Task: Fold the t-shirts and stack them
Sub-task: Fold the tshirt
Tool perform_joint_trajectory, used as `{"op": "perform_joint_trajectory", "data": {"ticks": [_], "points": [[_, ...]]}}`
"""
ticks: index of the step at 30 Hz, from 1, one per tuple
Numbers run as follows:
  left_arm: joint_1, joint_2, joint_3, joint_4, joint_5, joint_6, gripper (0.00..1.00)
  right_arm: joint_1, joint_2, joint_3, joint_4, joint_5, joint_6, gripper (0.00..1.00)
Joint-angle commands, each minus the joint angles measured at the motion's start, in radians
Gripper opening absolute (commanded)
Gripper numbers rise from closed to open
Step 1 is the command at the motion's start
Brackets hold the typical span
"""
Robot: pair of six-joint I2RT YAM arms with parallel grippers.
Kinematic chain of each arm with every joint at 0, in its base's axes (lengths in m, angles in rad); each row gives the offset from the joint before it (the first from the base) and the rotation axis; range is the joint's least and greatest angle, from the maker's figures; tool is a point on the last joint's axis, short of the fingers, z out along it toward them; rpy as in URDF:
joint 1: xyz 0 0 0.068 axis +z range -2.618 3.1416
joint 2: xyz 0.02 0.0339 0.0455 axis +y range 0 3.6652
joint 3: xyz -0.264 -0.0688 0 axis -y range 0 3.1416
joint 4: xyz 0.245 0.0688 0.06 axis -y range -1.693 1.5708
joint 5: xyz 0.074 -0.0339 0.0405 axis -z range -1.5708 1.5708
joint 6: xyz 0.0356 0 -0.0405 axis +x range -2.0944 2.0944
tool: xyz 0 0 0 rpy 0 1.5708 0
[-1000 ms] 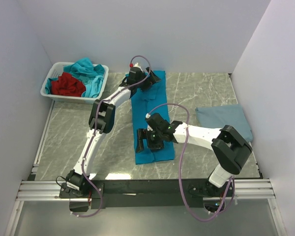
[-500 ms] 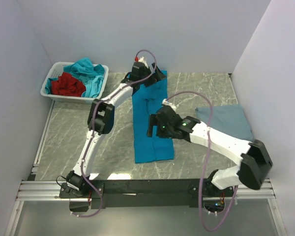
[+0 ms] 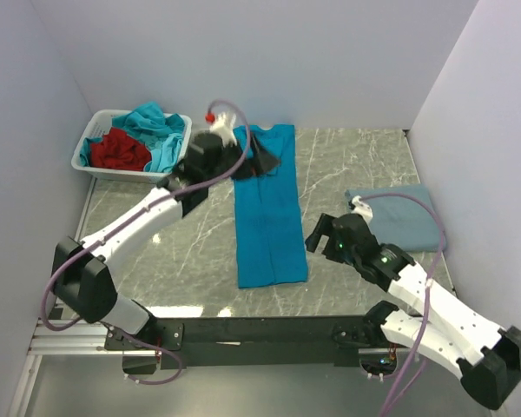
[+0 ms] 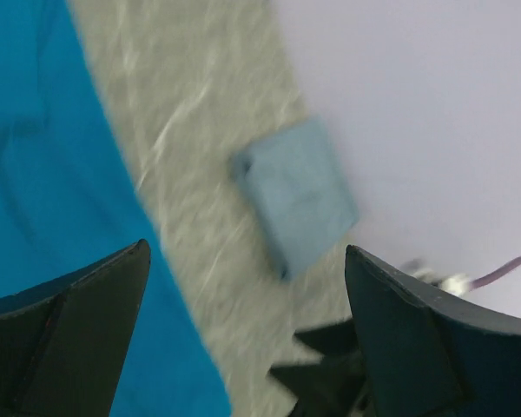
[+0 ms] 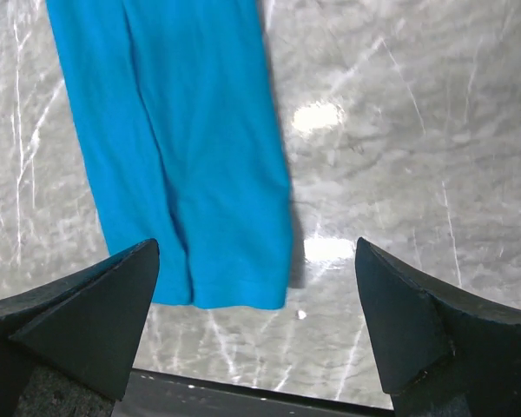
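Observation:
A bright teal-blue t-shirt (image 3: 265, 208) lies folded into a long narrow strip down the middle of the table; it also fills the top left of the right wrist view (image 5: 182, 148). My left gripper (image 3: 260, 159) hovers open over the strip's far end with nothing between its fingers (image 4: 69, 334). Just right of the strip's near half, my right gripper (image 3: 319, 233) is off the cloth, open and empty. A slate-blue t-shirt (image 3: 399, 217) lies folded at the right. The left wrist view shows that folded shirt (image 4: 300, 191) too.
A white slatted basket (image 3: 87, 139) stands at the back left, holding a red shirt (image 3: 120, 149) and turquoise cloth (image 3: 156, 122). White walls close in the left, back and right. A black rail (image 3: 260, 334) runs along the near edge.
My right arm has pulled back to the right, off the teal strip. The left arm's elbow has swung out to the left, its gripper staying near the strip's far end.

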Motion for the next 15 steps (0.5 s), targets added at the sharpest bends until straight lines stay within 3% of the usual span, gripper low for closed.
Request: {"op": "perform_joint_trajectory", "data": {"ticks": [1, 6, 15], "points": [[-0.030, -0.046, -0.203, -0.105, -0.061, -0.045, 0.99, -0.025, -0.063, -0.073, 0.070, -0.051, -0.004, 1.00], [-0.137, -0.194, -0.475, -0.155, -0.143, -0.129, 0.99, -0.042, -0.061, -0.139, 0.112, -0.149, -0.050, 1.00], [-0.229, -0.340, -0.755, -0.193, -0.127, -0.337, 0.99, -0.048, 0.045, -0.196, 0.241, -0.296, -0.044, 0.96]]}}
